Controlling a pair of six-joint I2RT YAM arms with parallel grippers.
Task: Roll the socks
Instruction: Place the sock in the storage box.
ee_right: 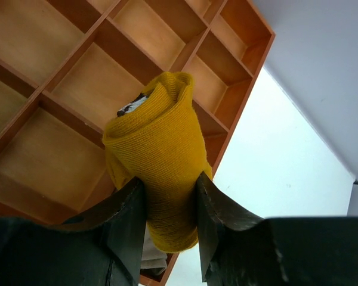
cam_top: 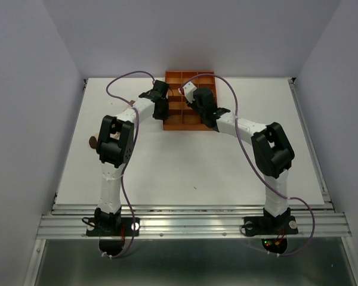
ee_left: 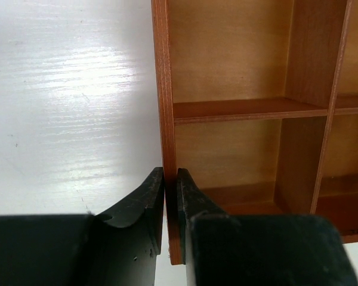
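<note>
Right claw: squeezes the soft mustard-yellow knit sock between its two black fingers.
Sock: rolled into a fat roll, up in the air over the hard orange tray with square boxes.
Left claw: almost closed, pinching the tray's thin side wall.
Table: the smooth white table has the tray on its far side.

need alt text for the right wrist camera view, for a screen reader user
A rolled mustard-yellow knitted sock is gripped between the two black fingers of the right end effector. Behind it lies a rigid orange tray of square compartments, one holding a grey cloth item, on a white table.
</note>
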